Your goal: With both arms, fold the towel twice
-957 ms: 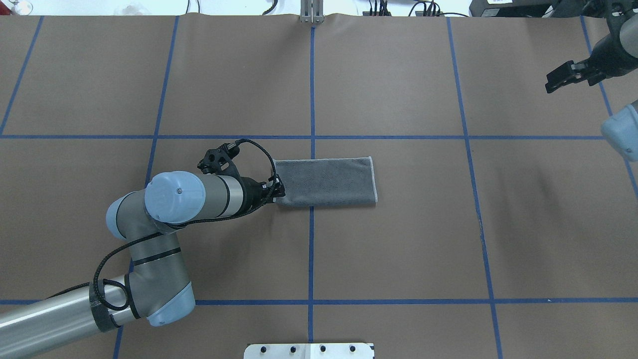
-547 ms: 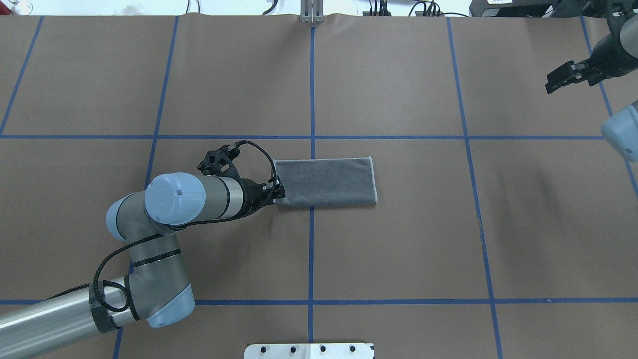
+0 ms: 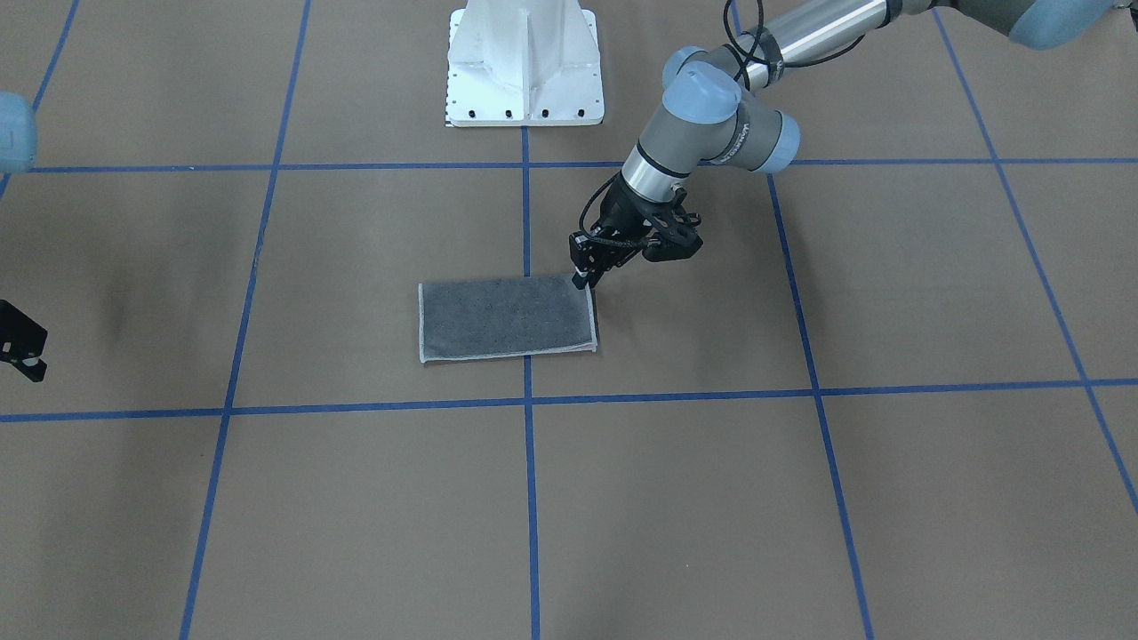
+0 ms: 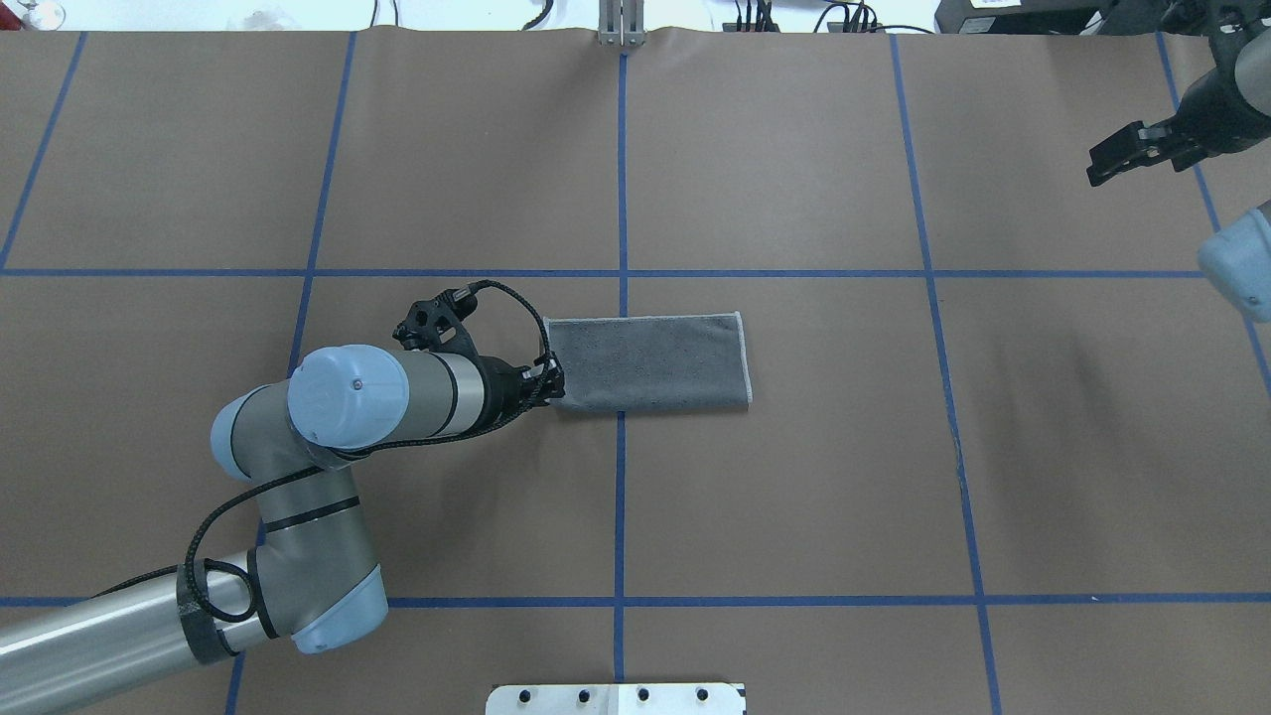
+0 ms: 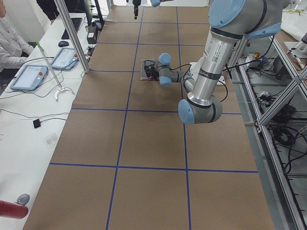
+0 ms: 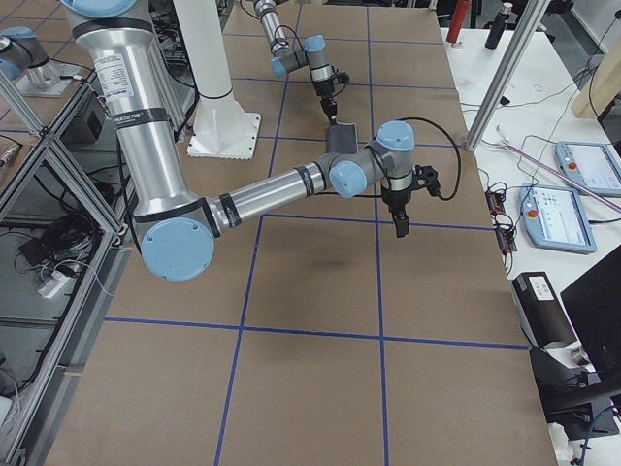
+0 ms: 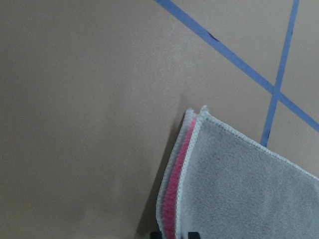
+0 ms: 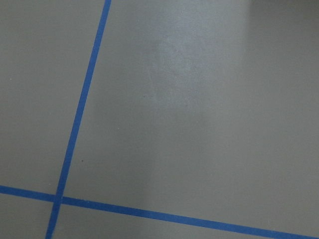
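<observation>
The towel [image 4: 645,362] lies flat near the table's middle as a long rectangle, folded in half with its dark grey face up. The left wrist view shows a pink strip between the layers of the towel [image 7: 239,189] along its edge. My left gripper [image 4: 552,382] is down at the towel's near left corner and closing on that edge. In the front-facing view the left gripper [image 3: 581,279] touches the corner of the towel [image 3: 507,318]. My right gripper [image 4: 1100,167] hangs far off at the table's back right, open and holding nothing.
The brown table cover [image 4: 794,497] carries a grid of blue tape lines. The white pedestal base [image 3: 524,53] stands at the robot's side. A person [image 5: 7,43] sits at a side desk with tablets [image 5: 29,76]. Poles and cables line the table's ends.
The left wrist has stayed still at the towel's corner. The towel lies as before, and the right gripper has barely moved.
</observation>
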